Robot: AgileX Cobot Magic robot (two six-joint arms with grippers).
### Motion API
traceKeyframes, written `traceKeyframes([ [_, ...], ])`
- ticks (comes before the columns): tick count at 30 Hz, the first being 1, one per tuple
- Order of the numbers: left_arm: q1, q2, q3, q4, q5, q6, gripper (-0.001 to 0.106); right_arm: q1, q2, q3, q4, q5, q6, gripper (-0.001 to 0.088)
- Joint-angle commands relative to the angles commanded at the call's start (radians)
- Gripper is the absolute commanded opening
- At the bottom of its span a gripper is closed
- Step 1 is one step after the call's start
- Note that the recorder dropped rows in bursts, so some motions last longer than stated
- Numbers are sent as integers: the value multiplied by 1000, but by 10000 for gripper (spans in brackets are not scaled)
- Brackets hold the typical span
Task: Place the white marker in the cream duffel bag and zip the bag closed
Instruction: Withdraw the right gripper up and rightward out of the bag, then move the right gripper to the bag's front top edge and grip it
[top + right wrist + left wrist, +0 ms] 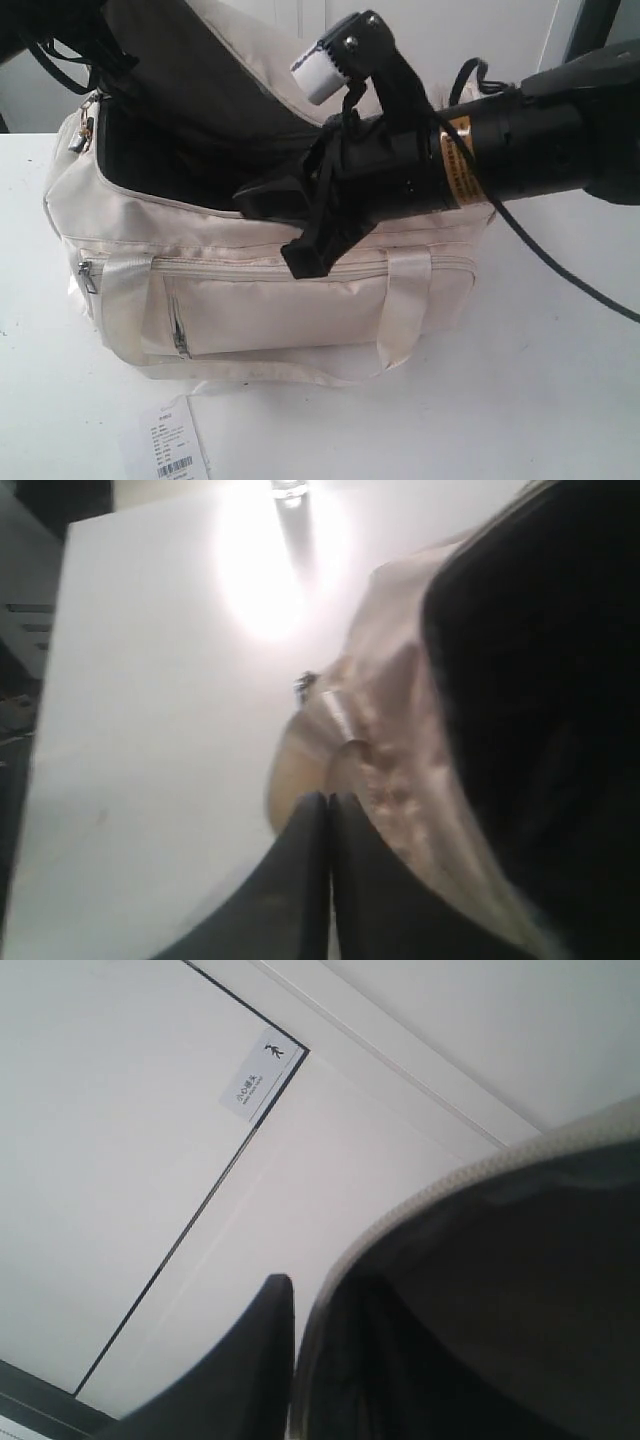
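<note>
Bag point(300, 300), cream, sits on a white table point(540, 400), top open, its dark-lined flap point(200, 90) raised toward 12 o'clock. The right gripper point(328, 798) reaches from 3 o'clock over the opening's front edge, its 2 fingers pressed together on nothing. Only part of the left gripper point(275, 1305) shows, just beside the flap's edge; whether it grips I cannot tell. A paper tag point(170, 445) lies at the bag's 7 o'clock. The marker is hidden.

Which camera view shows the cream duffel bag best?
Exterior view: nearly the whole cream duffel bag shows, top open. Right wrist view: only a blurred cream part. Left wrist view: only its dark inside with a pale edge.
</note>
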Motion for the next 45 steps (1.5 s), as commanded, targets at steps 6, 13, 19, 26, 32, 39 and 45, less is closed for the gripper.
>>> traceKeyframes([
  [6,0,0,0,0,0,0,294,0,-112,0,0,401,-187,0],
  [13,0,0,0,0,0,0,294,0,-156,0,0,924,-211,0],
  [19,0,0,0,0,0,0,294,0,-156,0,35,1319,-371,0],
  [26,0,0,0,0,0,0,294,0,-156,0,451,1430,-749,0],
  [32,0,0,0,0,0,0,294,0,-156,0,836,1423,-1034,0],
  [39,0,0,0,0,0,0,294,0,-156,0,1250,1412,-1292,0],
  [45,0,0,0,0,0,0,294,0,-156,0,1551,1380,-1481,0],
])
